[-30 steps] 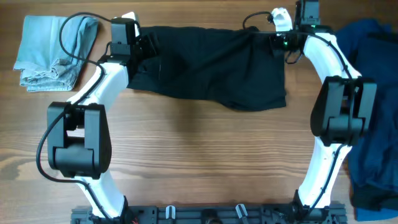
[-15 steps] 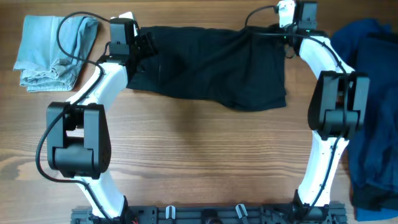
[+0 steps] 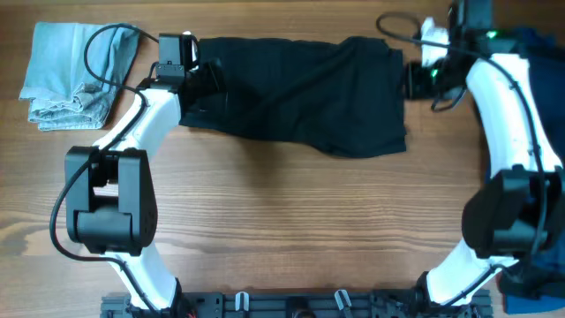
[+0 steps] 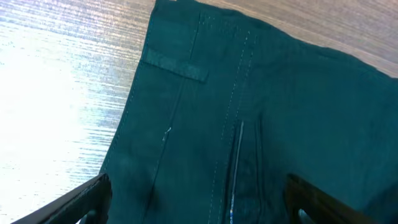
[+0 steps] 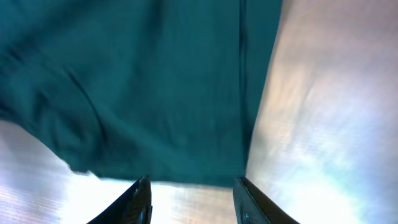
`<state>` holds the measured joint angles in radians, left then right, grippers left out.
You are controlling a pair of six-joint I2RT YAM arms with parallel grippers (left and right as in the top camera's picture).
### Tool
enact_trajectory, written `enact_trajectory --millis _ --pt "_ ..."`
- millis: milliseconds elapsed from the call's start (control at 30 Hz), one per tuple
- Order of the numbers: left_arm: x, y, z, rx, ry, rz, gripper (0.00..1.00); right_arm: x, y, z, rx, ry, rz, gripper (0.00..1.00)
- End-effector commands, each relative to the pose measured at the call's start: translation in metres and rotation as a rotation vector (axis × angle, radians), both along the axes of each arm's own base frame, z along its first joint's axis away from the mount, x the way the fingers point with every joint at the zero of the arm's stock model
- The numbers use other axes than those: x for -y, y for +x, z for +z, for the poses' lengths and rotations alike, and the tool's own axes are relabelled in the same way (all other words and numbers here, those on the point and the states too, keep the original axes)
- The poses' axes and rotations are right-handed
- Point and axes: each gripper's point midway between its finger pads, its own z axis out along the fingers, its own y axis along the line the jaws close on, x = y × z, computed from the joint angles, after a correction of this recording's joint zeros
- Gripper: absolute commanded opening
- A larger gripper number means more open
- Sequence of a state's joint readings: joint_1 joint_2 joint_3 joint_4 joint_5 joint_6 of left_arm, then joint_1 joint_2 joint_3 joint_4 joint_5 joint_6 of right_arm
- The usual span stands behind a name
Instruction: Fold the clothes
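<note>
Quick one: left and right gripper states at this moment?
Left gripper: open, holding nothing, over the dark garment.
Right gripper: open, holding nothing, at the garment's edge.

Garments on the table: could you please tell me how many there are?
3: a folded light-blue garment far left, black shorts spread top centre, and a dark-blue heap at the right edge, which may hide more.
</note>
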<state>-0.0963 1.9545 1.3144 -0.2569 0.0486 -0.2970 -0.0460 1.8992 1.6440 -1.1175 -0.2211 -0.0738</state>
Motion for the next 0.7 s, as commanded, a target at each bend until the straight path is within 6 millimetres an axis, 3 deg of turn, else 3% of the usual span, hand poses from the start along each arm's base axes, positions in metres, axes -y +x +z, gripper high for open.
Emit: enact_trajectory --millis 0,67,167,267,467,533,667 --pt "-0.004 0.005 0.021 0.044 0.008 0.012 0.89 -0.003 -0.025 -0.050 -0.114 0.024 -0.044 0.43" --pt "-0.004 0.005 0.021 0.044 0.009 0.012 0.89 -0.002 -0.024 -0.073 -0.089 0.016 -0.046 0.45" --pt "-0.004 0.004 0.020 0.041 0.008 0.012 0.90 -0.001 -0.024 -0.090 -0.064 0.013 -0.050 0.50" --pt "-0.003 0.003 0.019 0.036 0.007 0.009 0.90 0.014 -0.022 -0.094 -0.068 -0.056 -0.146 0.53" --pt "-0.003 0.003 0.019 0.036 0.008 0.009 0.90 0.022 -0.001 -0.091 0.013 -0.087 -0.184 0.63" --pt "-0.003 0.003 0.019 0.036 0.008 0.009 0.91 0.022 -0.005 -0.092 -0.003 -0.083 -0.204 0.60" --pt "-0.003 0.004 0.019 0.037 0.008 0.009 0.92 0.021 -0.019 -0.108 -0.043 -0.079 -0.229 0.43"
